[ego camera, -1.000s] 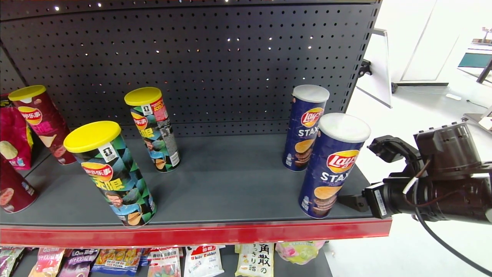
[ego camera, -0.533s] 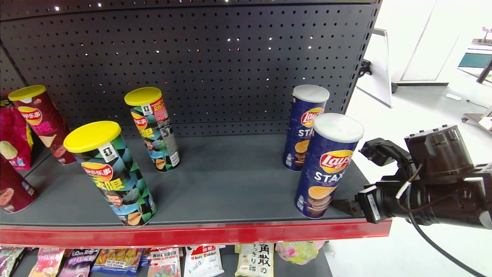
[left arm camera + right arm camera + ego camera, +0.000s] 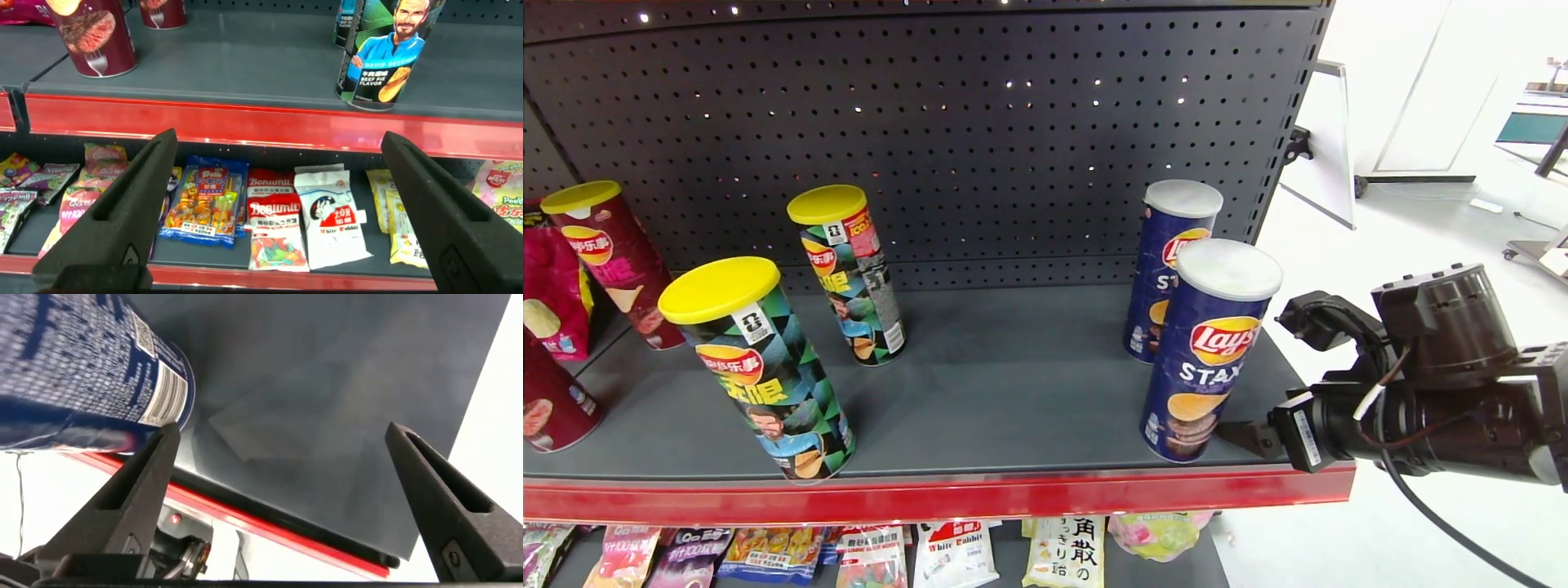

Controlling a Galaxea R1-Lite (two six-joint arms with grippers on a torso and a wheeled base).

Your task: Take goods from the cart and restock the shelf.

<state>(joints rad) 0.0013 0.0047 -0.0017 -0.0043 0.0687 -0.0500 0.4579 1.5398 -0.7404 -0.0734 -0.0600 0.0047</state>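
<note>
Standing along a dark grey shelf (image 3: 1013, 384) are snack cans, described from left to right. At the far left a red bag (image 3: 551, 294) is cut off by the picture's edge. Beside it stands a dark red can (image 3: 613, 261), and a second red can (image 3: 547, 408) lies half out of view. Next come two teal cans with yellow lids, one near the front lip (image 3: 760, 376) and one farther back (image 3: 849, 278). Towards the right end stands a rear blue can (image 3: 1172, 245), partly hidden by the front blue can (image 3: 1209, 359), which stands near the shelf's front right corner. The right arm (image 3: 1421, 408) sits level with that can's base. Its jaws are spread wide, gripping nothing, with one finger (image 3: 122, 506) just beside the can; whether they touch is unclear. The left arm's jaws are also spread and empty, their fingers (image 3: 122, 220) facing snack bags (image 3: 208, 200) on the lower shelf.
</note>
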